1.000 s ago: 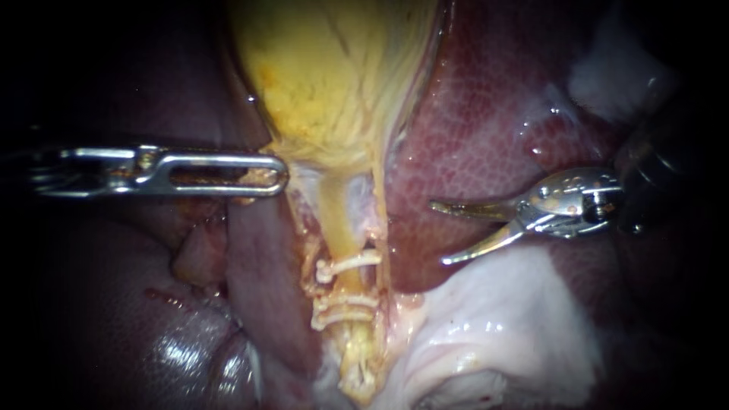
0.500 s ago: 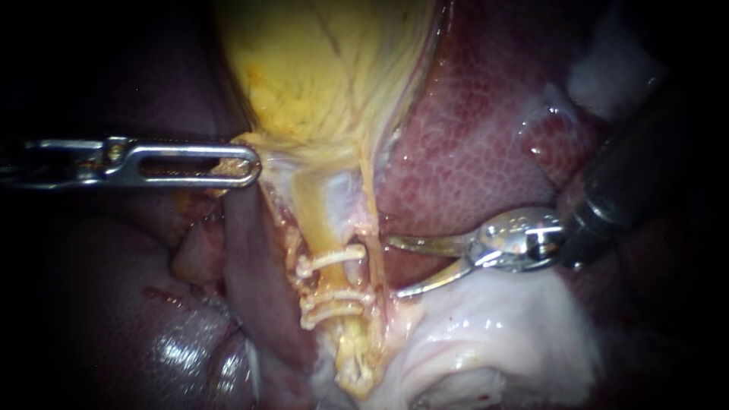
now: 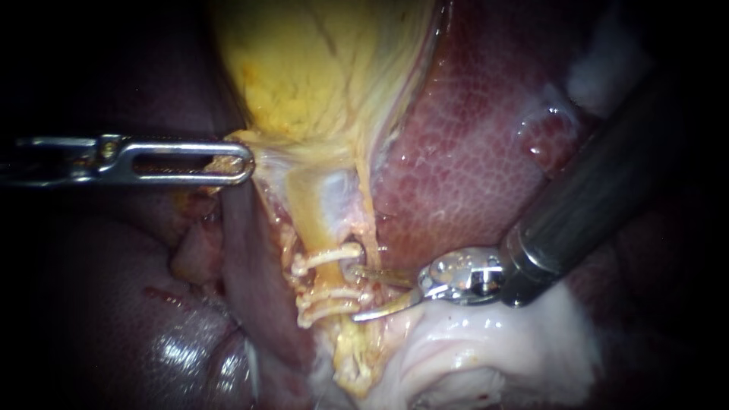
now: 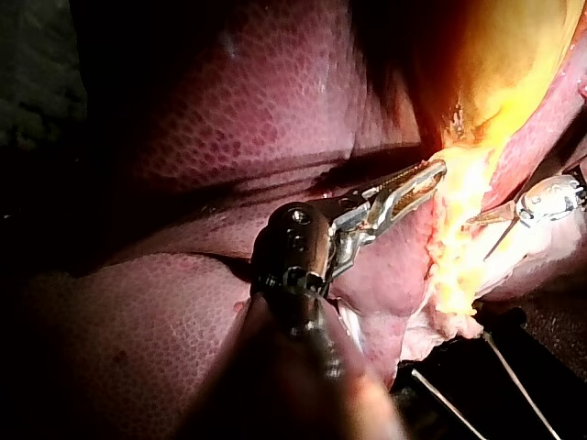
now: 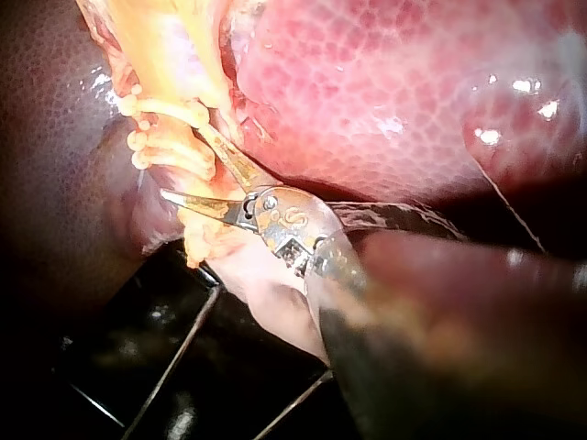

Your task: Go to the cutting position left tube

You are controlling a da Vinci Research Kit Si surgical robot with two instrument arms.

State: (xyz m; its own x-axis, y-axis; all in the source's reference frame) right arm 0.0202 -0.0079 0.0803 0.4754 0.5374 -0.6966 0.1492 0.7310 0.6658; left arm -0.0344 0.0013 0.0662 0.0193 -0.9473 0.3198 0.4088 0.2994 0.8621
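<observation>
The yellow gallbladder (image 3: 319, 68) narrows into a yellow tube (image 3: 307, 201), the left of two strands, with a thin strand (image 3: 366, 197) to its right. The tube carries one pale clip (image 3: 326, 257) above a pair of clips (image 3: 326, 300). My left instrument (image 3: 231, 161) is shut on tissue at the gallbladder's neck, also visible in the left wrist view (image 4: 417, 181). My right instrument (image 3: 355, 292) has open blades at the tube's right edge. One blade sits between the upper clip and the pair, the other just below the pair (image 5: 183, 163).
Dark red liver (image 3: 486, 137) lies to the right and behind, with more liver (image 3: 114, 304) at lower left. Pale white tissue (image 3: 486, 342) sits under the right instrument's shaft (image 3: 592, 182). A dark base with thin wires (image 5: 174, 367) shows beyond the tissue edge.
My right instrument has moved down and left from over the liver to the clipped tube, blades still open. My left instrument has drawn the gallbladder neck slightly to the left.
</observation>
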